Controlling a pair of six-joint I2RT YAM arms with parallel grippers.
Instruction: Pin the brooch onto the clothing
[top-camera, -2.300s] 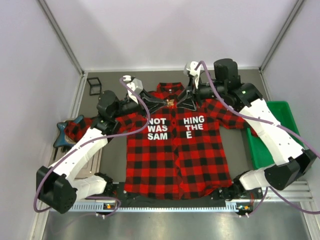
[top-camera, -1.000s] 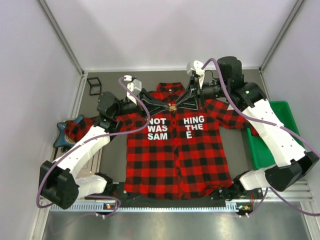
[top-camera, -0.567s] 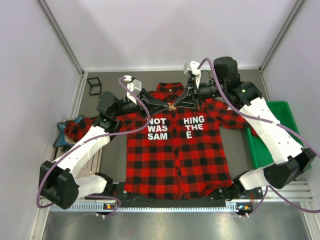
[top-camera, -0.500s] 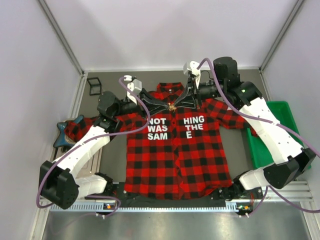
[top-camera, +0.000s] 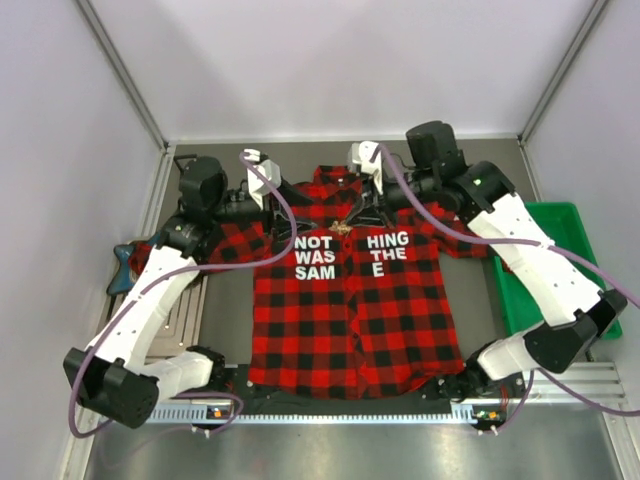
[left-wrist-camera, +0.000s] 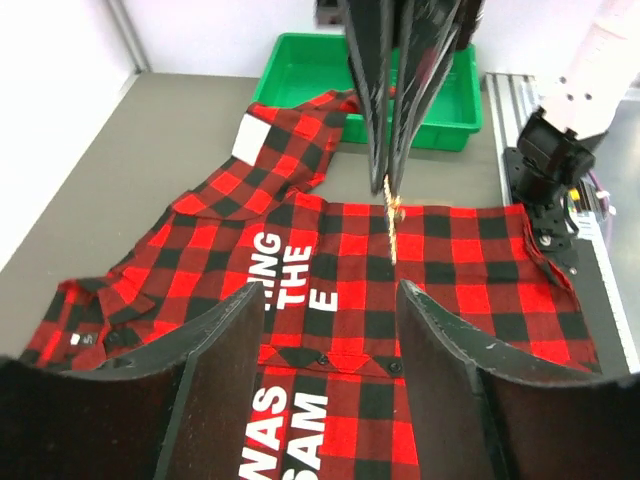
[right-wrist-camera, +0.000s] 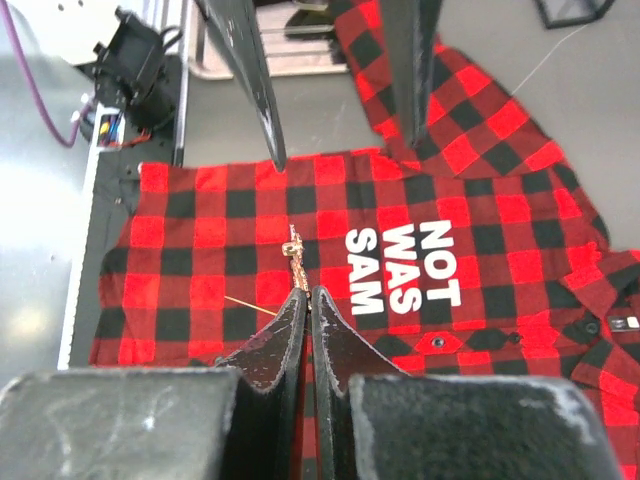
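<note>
The clothing, a red-and-black plaid shirt (top-camera: 350, 310) with white lettering, lies spread flat on the table (left-wrist-camera: 450, 280) (right-wrist-camera: 480, 330). My right gripper (top-camera: 347, 221) (right-wrist-camera: 308, 292) hangs over the chest just below the collar. It is shut on the brooch (top-camera: 341, 228) (right-wrist-camera: 296, 255) (left-wrist-camera: 392, 215), a tiny gold-looking piece seen edge-on. A thin pin sticks out sideways from the brooch. My left gripper (top-camera: 292, 208) (left-wrist-camera: 332, 295) stands open over the chest, close beside the brooch, with nothing between its fingers.
A green bin (top-camera: 540, 270) (left-wrist-camera: 330, 75) stands at the right of the shirt, partly under the right sleeve. A dark blue object (top-camera: 125, 270) lies by the left sleeve. A black wire frame (top-camera: 188, 170) sits at the back left. The arm bases and a metal rail (top-camera: 330, 410) run along the near edge.
My left gripper has opened and drawn back to the left, away from the brooch. My right gripper has closed fully on the brooch and shifted slightly left and nearer.
</note>
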